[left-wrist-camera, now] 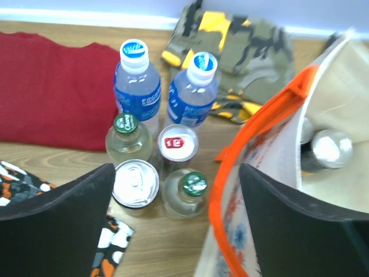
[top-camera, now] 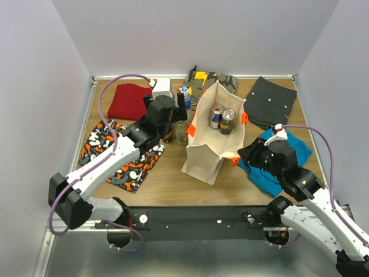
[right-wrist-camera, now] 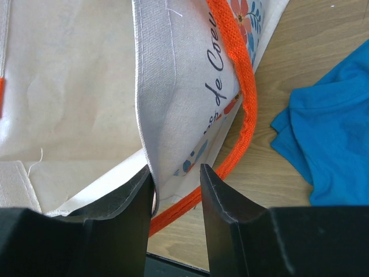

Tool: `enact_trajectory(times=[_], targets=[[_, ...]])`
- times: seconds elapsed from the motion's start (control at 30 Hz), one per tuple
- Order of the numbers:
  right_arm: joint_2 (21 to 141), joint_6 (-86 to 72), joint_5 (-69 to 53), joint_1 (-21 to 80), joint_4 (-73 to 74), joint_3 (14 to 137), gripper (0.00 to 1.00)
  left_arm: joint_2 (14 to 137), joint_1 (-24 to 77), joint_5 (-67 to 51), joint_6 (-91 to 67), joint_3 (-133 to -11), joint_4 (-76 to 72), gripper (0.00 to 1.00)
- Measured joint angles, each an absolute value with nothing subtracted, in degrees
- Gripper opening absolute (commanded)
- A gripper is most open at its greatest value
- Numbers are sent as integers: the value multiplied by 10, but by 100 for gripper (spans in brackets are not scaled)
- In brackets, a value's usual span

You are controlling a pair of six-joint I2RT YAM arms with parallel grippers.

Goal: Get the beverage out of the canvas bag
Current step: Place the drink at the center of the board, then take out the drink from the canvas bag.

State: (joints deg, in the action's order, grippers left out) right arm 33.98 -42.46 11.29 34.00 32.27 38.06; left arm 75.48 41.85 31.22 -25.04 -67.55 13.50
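Two cans (top-camera: 227, 121) are left in the bag (top-camera: 204, 156), which stands upright mid-bench; they sit side by side near its far wall, seemingly touching. The left pincer (left-wrist-camera: 176, 167) is released, jaws wide with nothing between them, hovering over six drinks (left-wrist-camera: 136, 86) grouped on the bench (top-camera: 173, 184) just left of the bag. The right pincer (right-wrist-camera: 176, 170) is part open at the bag's near right corner, with the rim and the orange handle (right-wrist-camera: 245, 98) loosely between its fingers.

The job now, as I judge it, is a return trip into the bag. The right hand has the rim between its fingers, so it should not be tugged, since a pull could tip the bag. The left arm ought to rise straight up first, because the bottle caps stand tall beneath it and a sideways sweep would topple them. Cross above the other handle (left-wrist-camera: 277, 109), not through it. Come down vertically over the nearer can, fingers on its free sides rather than wedged between the pair, then lift plumb until it clears the rim.
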Motion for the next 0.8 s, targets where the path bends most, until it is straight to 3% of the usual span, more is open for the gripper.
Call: enact_trajectory(times=[0.3, 0.5, 0.8], targets=[[340, -424, 113, 340, 323, 381, 46, 708, 420, 215, -253, -716, 157, 99], [337, -424, 113, 340, 322, 378, 47, 773, 429, 156, -258, -822, 217, 99], [337, -425, 113, 340, 323, 378, 47, 809, 452, 74, -258, -856, 252, 99]])
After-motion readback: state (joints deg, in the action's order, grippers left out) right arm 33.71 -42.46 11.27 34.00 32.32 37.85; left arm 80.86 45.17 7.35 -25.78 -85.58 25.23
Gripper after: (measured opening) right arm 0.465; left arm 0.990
